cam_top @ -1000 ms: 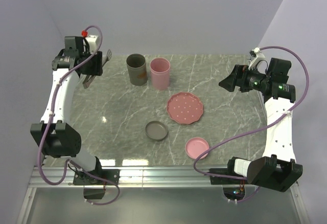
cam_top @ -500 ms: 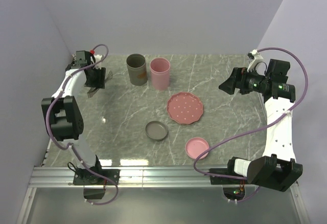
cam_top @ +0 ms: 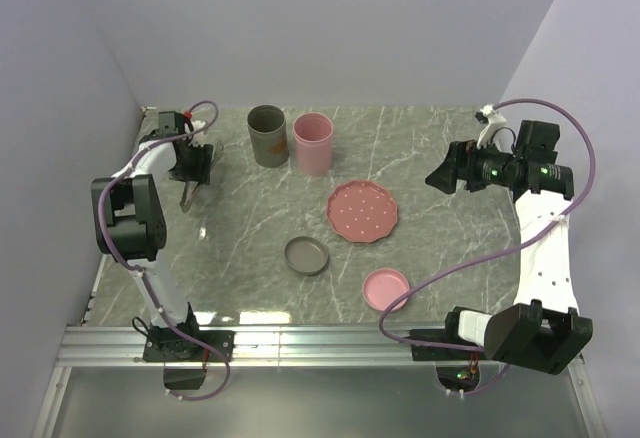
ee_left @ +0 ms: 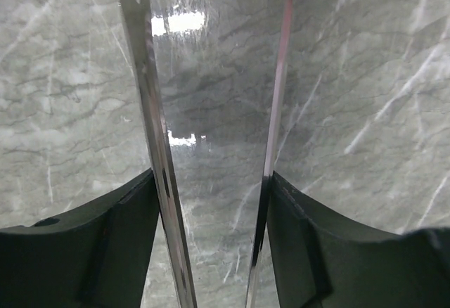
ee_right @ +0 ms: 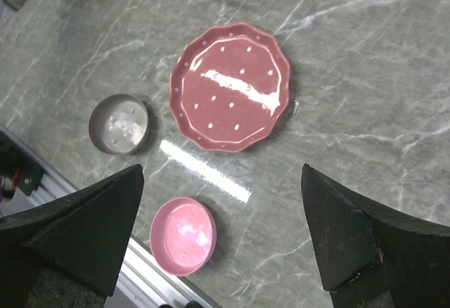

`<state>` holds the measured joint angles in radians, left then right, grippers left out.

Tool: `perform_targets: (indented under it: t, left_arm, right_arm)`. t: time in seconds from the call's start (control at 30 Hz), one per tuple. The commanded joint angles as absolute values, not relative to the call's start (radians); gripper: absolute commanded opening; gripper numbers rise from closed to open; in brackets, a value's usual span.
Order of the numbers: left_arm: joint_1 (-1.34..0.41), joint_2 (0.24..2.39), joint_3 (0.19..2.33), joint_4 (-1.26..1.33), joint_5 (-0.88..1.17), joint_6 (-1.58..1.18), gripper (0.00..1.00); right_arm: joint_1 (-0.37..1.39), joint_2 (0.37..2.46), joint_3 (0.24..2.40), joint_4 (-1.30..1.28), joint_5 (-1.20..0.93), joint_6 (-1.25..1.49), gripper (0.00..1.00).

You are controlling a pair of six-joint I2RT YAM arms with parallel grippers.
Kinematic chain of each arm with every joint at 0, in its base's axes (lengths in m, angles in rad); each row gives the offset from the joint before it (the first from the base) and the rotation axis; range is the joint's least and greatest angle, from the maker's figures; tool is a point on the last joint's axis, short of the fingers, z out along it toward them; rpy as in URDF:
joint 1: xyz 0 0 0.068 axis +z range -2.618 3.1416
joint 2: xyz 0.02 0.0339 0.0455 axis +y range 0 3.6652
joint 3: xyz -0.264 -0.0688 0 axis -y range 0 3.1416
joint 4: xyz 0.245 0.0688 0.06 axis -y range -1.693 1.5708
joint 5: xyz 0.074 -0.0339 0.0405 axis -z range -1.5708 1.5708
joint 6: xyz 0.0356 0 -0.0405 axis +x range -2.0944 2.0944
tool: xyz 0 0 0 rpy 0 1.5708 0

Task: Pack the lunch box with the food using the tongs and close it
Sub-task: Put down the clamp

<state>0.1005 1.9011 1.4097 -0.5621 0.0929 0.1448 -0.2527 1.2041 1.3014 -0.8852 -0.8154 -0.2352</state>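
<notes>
Handling of the tongs (ee_left: pixel 151 132) is judged the step in hand. They are clamped in the left gripper (ee_left: pixel 211 178), one thin arm pressed against each finger's inner face, over the far-left part of the table (cam_top: pixel 450 248). No food is seen anywhere: the pink scalloped plate (cam_top: pixel 363 211) is bare, and the insides of the grey cup (cam_top: pixel 267 135) and pink cup (cam_top: pixel 312 143) cannot be read. Packing is possibly done, so laying the tongs down is probably called for next. The grey lid (cam_top: pixel 306 255) and pink lid (cam_top: pixel 385 288), both loose on the table, are then to be fitted onto the cups. The right gripper (ee_right: pixel 223 174) is held wide apart and empty, above the right side. The tongs' long axis is run from the gripper toward the back wall, tips spread. The joined end is seen in front of the gripper, toward the near edge. Whether the tips touch the marble cannot be told.
</notes>
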Motion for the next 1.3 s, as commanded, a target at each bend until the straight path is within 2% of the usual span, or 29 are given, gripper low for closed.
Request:
perform_targets:
  t: [0.0,0.13,0.3,0.37,0.77,0.8,1.1,1.27]
  left_arm:
    - [0.098,1.917,1.402,-0.519,0.086,0.149,0.64]
    - [0.098,1.934,1.396,-0.518,0.08,0.152,0.71]
    - [0.1,1.948,1.39,-0.522,0.084,0.155,0.75]
    - [0.098,1.95,1.388,-0.526,0.095,0.153,0.8]
    - [0.098,1.934,1.397,-0.557,0.109,0.147,0.84]
    - [0.1,1.933,1.397,-0.56,0.11,0.15,0.99]
    - [0.098,1.872,1.445,-0.603,0.143,0.14,0.99]
    - [0.1,1.774,1.5,-0.656,0.245,0.126,0.99]
  right_arm:
    - [-0.236,1.215,1.321,-0.952,-0.847,-0.311,1.0]
    - [-0.189,1.204,1.301,-0.962,-0.818,-0.345,1.0]
    - [-0.117,1.18,1.295,-0.957,-0.747,-0.35,1.0]
    - [-0.072,1.17,1.302,-0.971,-0.73,-0.36,1.0]
    - [0.109,1.135,1.264,-0.959,-0.586,-0.36,1.0]
    - [0.115,1.137,1.266,-0.957,-0.583,-0.359,1.0]
    - [0.169,1.15,1.29,-0.988,-0.529,-0.377,1.0]
    - [0.245,1.144,1.284,-1.006,-0.485,-0.393,1.0]
